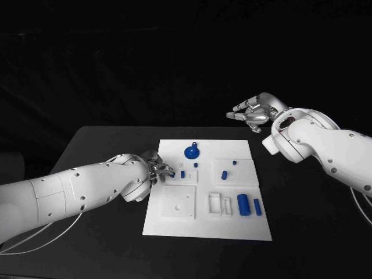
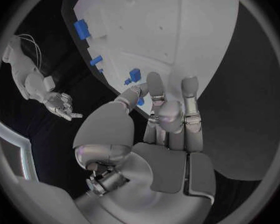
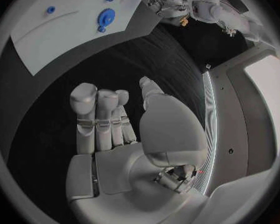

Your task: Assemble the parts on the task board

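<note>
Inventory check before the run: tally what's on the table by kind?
Round blue disc: 1
Blue cylinders: 2
Small blue pieces: 5, as far as the head view shows
White task board: 1
Total: 9

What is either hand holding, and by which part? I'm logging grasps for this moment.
One small blue part, in the left hand's fingers, as far as shown. The right hand is raised off the task board, fingers apart and empty. The left hand sits at the board's left edge by small blue parts, gripping one.
</note>
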`<state>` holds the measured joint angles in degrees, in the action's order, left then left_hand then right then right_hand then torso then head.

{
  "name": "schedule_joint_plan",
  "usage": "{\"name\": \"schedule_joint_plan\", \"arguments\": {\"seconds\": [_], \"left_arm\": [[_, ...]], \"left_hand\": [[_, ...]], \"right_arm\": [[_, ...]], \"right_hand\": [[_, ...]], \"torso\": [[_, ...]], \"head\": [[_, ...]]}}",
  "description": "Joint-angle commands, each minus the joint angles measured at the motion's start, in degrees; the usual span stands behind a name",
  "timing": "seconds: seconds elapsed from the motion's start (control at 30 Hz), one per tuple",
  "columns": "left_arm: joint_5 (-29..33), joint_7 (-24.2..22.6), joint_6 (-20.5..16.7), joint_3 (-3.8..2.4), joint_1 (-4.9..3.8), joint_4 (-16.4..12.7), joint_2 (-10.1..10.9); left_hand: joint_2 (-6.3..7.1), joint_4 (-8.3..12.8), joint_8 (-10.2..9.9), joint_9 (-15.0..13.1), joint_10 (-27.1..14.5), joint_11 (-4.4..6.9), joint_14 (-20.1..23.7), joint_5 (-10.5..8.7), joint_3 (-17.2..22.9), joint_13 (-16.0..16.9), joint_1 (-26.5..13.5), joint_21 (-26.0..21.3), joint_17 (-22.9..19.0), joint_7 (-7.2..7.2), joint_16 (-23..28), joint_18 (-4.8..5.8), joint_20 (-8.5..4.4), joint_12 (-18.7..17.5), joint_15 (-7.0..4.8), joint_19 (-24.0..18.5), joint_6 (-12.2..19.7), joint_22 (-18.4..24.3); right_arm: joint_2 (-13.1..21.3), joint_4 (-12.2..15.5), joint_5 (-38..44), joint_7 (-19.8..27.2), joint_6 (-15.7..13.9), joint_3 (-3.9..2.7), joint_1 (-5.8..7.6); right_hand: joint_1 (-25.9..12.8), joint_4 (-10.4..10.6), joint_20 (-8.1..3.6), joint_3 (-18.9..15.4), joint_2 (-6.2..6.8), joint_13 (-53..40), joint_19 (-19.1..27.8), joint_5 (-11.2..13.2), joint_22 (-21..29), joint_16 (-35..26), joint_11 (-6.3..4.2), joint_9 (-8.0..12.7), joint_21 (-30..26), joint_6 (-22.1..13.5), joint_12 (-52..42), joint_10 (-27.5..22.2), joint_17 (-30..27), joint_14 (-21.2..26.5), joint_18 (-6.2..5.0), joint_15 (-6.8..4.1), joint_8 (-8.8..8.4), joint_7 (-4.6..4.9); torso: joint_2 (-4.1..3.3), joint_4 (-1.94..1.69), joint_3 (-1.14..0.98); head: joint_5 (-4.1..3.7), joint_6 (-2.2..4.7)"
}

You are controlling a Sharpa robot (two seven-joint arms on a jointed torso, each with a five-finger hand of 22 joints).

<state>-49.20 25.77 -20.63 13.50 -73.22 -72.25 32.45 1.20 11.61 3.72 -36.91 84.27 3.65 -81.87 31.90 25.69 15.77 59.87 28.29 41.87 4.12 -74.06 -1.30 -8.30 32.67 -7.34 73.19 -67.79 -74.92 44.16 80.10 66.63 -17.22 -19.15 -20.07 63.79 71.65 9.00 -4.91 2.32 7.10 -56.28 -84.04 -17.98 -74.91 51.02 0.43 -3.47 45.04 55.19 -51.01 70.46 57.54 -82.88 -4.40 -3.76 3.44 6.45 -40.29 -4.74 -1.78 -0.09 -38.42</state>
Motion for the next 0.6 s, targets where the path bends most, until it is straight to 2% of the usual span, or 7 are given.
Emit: {"name": "schedule_joint_plan", "arguments": {"seconds": [0.03,0.6], "left_arm": [[-0.16,0.82,2.45,0.25,0.4,-0.24,-0.04],[-0.22,1.52,3.59,0.25,0.46,-0.32,0.16]], "left_hand": [[-0.15,0.38,0.18,-3.64,2.6,0.76,0.0,0.27,-0.03,0.09,0.52,0.21,0.05,-5.63,-0.18,-0.78,0.21,0.27,-0.35,-0.2,-10.04,-1.12],[-0.15,0.38,0.18,-3.64,2.6,0.76,0.0,0.27,-0.03,0.09,0.52,0.21,0.05,-5.63,-0.18,-0.78,0.21,0.27,-0.35,-0.2,-10.04,-1.12]], "right_arm": [[-0.03,0.02,0.04,0.35,0.66,-0.02,-0.07],[0.05,0.03,0.04,0.33,0.68,-0.02,-0.12]], "right_hand": [[-0.35,0.06,-0.15,-0.2,-0.42,-0.09,-1.38,-0.39,-5.44,0.4,-0.36,-0.09,0.19,0.57,-0.26,0.16,0.08,-0.32,-0.8,-0.27,0.08,0.0],[-0.35,0.06,-0.15,-0.2,-0.42,-0.09,-1.38,-0.39,-5.44,0.4,-0.36,-0.09,0.19,0.57,-0.26,0.16,0.08,-0.32,-0.8,-0.27,0.08,0.0]], "torso": [[0.01,0.03,-0.01],[-0.07,0.1,-0.06]], "head": [[0.13,-0.01],[0.27,0.01]]}}
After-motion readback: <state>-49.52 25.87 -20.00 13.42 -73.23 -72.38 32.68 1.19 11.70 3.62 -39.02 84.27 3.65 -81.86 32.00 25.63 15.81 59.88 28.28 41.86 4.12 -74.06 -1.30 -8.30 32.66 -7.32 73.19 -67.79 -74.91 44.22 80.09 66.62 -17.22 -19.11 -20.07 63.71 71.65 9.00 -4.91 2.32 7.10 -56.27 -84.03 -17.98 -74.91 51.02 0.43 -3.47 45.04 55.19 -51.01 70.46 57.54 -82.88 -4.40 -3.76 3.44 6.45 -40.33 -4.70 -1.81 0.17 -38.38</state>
